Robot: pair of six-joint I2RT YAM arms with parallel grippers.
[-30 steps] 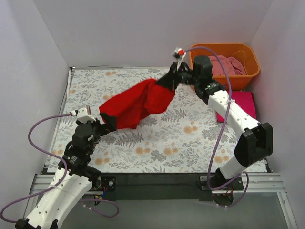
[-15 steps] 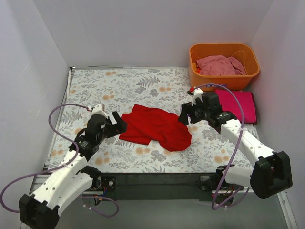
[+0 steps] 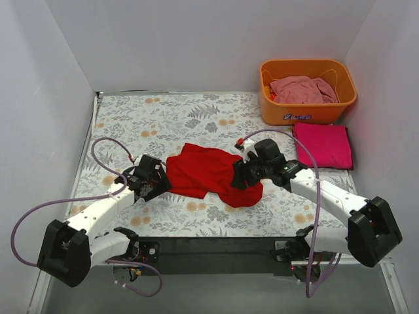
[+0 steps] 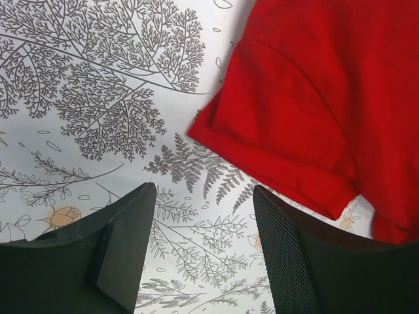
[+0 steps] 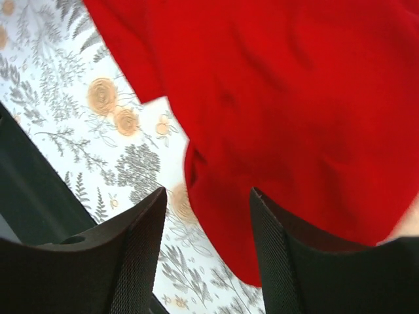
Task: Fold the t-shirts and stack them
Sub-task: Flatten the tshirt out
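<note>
We see the red t-shirt lying rumpled on the bench, midway between the left and right edges and nearer the front edge. Our left gripper sits low at the shirt's left side, its fingers partly open with nothing between them; a sleeve hem lies just ahead of the fingertips. Our right gripper is at the shirt's right side, likewise partly open and gripping nothing, poised over the cloth's edge. The magenta t-shirt lies folded flat by the right edge. The pale pink t-shirt is heaped in the orange basket at the far right corner.
</note>
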